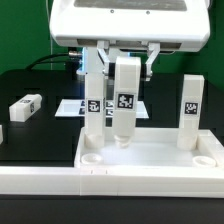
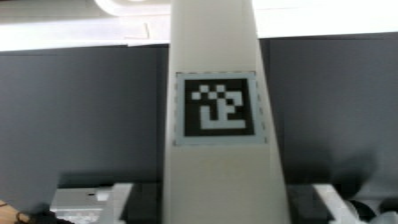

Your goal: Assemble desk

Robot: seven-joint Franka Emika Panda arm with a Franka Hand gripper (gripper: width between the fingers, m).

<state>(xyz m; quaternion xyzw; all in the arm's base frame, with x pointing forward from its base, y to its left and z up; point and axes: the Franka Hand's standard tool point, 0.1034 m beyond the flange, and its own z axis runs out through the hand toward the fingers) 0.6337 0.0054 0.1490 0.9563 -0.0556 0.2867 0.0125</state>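
Note:
The desk top (image 1: 150,178), a white tray with a raised rim, lies at the front of the exterior view. Two white tagged legs stand upright at its far corners, one on the exterior view's left (image 1: 92,112) and one on the right (image 1: 190,112). My gripper (image 1: 126,62) is shut on a third leg (image 1: 124,100). It holds this leg nearly upright over the tray's near middle, lower tip (image 1: 120,139) well above the tray floor. In the wrist view this leg (image 2: 217,110) fills the centre between my fingers (image 2: 111,203).
A fourth leg (image 1: 25,106) lies loose on the black table at the exterior view's left. The marker board (image 1: 70,106) lies behind the left leg. A low white rail (image 1: 35,184) runs along the front left. Round sockets (image 1: 90,157) show in the tray's near corners.

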